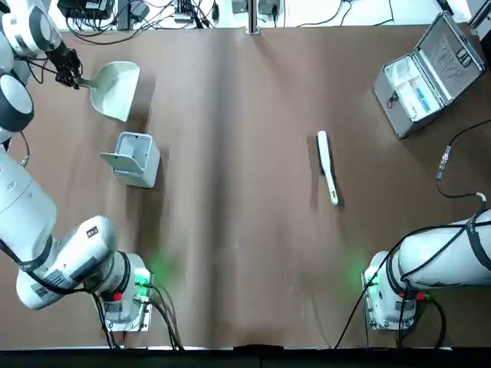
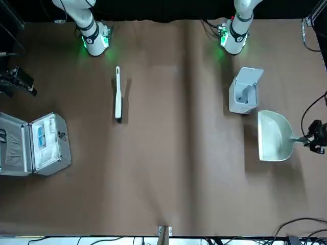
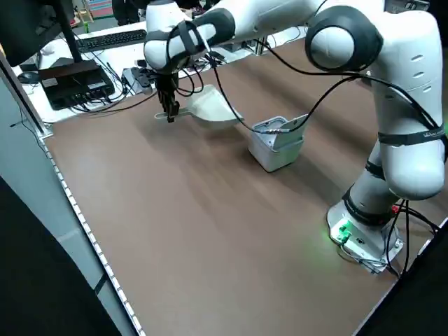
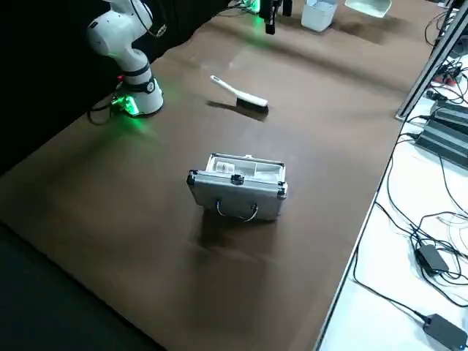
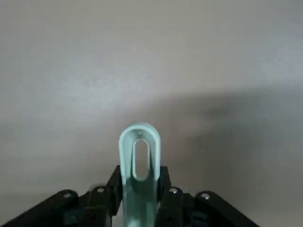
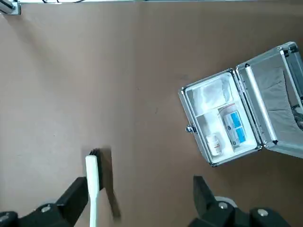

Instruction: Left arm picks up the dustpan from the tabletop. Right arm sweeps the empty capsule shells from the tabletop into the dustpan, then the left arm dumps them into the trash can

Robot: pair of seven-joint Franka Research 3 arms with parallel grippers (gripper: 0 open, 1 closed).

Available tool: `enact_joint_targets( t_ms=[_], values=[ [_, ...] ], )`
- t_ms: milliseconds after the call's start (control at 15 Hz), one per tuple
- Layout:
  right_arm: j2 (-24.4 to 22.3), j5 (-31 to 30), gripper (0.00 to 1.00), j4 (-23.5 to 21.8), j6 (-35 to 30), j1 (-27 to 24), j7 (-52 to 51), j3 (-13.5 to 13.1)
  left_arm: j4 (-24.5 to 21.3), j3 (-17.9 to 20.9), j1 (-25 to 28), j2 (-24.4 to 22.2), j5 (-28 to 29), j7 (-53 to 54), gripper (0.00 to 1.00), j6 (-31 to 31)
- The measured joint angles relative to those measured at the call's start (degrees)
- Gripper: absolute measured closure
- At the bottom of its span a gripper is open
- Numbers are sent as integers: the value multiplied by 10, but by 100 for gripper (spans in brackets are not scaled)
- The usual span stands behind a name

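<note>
Left gripper (image 5: 140,189), far left, has its fingers closed on the dustpan (image 1: 116,90); right gripper (image 6: 142,194), near right, has open fingers.

Tabletop (image 1: 253,230): brown, smooth, with a darker band running from the robot's side to the far side. Trash can (image 1: 136,159): upright on the left part, flip lid open. White brush (image 1: 330,169): right of centre, bristle end pointing away from the robot, handle end toward it. Silver case (image 1: 414,88): far right, lid open. Left arm's base (image 1: 126,314) and right arm's base (image 1: 383,310): standing at the robot's side, green light falling on the surface beside each.
</note>
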Motion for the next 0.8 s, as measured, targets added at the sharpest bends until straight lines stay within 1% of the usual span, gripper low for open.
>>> enact_joint_targets(
  t_ms=[133, 200, 467, 600, 800],
  values=[
    [0, 0, 2, 0, 0, 0, 0, 0, 2, 0, -4, 19, 19, -15, 66, 20],
    [0, 0, 2, 0, 0, 0, 0, 0, 4, 0, -5, 30, 43, -24, 66, 31],
    [0, 0, 2, 0, 0, 0, 0, 0, 5, 1, -6, 38, 98, -86, 66, 32],
    [0, 0, 2, 0, 0, 0, 0, 0, 5, 1, -8, 43, 108, -116, 66, 32],
    [0, 0, 2, 0, 0, 0, 0, 0, 5, 1, -9, 53, 108, -133, 66, 32]
  ],
)
